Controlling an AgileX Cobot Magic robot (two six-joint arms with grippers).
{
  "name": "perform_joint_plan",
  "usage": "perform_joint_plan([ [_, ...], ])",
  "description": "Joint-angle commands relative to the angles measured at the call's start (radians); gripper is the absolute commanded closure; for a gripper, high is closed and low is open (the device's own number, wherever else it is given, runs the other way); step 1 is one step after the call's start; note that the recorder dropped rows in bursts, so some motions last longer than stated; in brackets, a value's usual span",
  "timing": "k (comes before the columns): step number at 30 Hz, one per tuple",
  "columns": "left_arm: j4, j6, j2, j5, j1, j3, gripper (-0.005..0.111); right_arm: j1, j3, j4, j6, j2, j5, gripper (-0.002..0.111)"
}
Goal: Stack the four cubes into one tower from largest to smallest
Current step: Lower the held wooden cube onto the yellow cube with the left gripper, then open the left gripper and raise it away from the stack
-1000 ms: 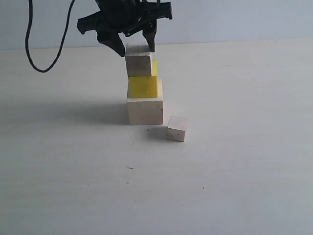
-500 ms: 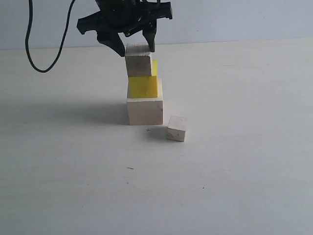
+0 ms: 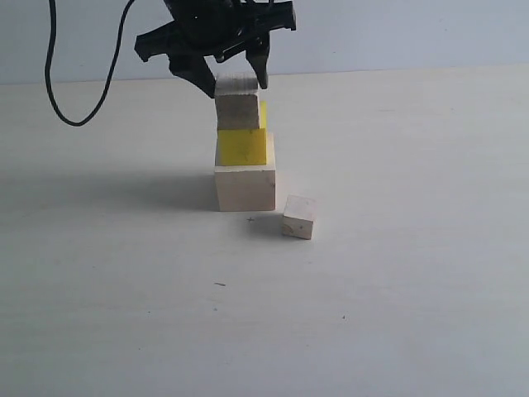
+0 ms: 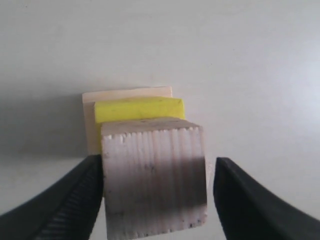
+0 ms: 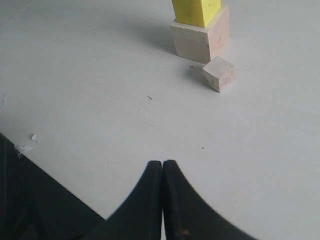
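1. Between the spread jaws of the left gripper (image 3: 232, 83): medium wooden cube (image 3: 237, 112), seated on yellow cube (image 3: 241, 147) and large wooden cube (image 3: 245, 188); three tiers done.
2. Below that gripper, beside the base: small wooden cube (image 3: 299, 217), unstacked, still to place.
3. Right gripper (image 5: 162, 167): closed, empty.

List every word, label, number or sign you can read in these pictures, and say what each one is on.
None: no view shows any readable text.
The large cube, yellow cube, medium cube and small cube have bare faces. The small cube has only dark specks.
The table has a few tiny dark marks, which are not letters or numbers.
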Motion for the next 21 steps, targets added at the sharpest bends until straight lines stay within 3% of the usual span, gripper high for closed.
perform_joint_plan([
  [1,-0.007,-0.005,-0.003,-0.003,-0.005,0.002,0.045,0.002,0.003,-0.002,-0.007,-0.002,-0.01,0.108],
  [21,0.073,0.012,-0.109,-0.003,-0.005,0.0,0.045,0.002,0.003,-0.002,-0.007,-0.002,-0.008,0.108],
])
